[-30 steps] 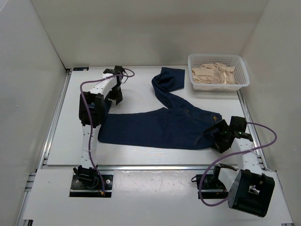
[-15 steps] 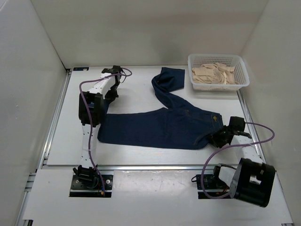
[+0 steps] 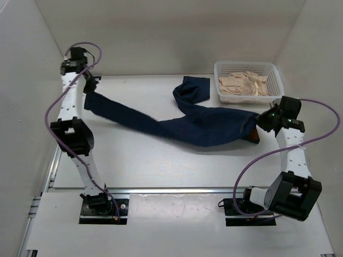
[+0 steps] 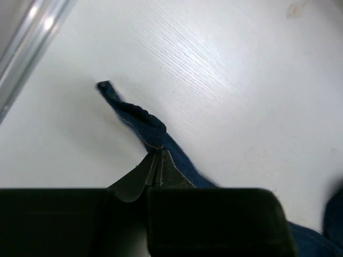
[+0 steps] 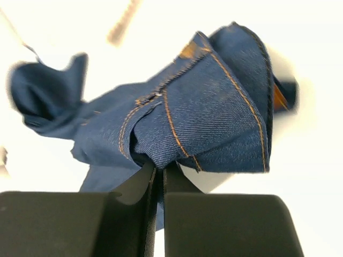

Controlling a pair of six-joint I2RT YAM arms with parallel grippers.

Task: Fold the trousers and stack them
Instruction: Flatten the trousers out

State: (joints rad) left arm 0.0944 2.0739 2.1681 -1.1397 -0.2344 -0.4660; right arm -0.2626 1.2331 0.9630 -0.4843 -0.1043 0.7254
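Note:
The dark navy trousers hang stretched between both arms above the table, one leg running left and the other leg trailing on the table at the back. My left gripper is raised at the far left and is shut on the hem of the trousers' leg. My right gripper is lifted at the right and is shut on the waist end of the trousers, where tan stitching shows. Both pairs of jaws are pressed together on denim.
A white basket with beige cloth garments stands at the back right, close to the right gripper. White walls enclose the table on three sides. A metal rail runs along the left edge.
Both grippers have closed on the trousers and risen. The left arm swung up and to the far left with the leg hem; the right arm lifted the waist toward the basket, pulling the trousers taut.

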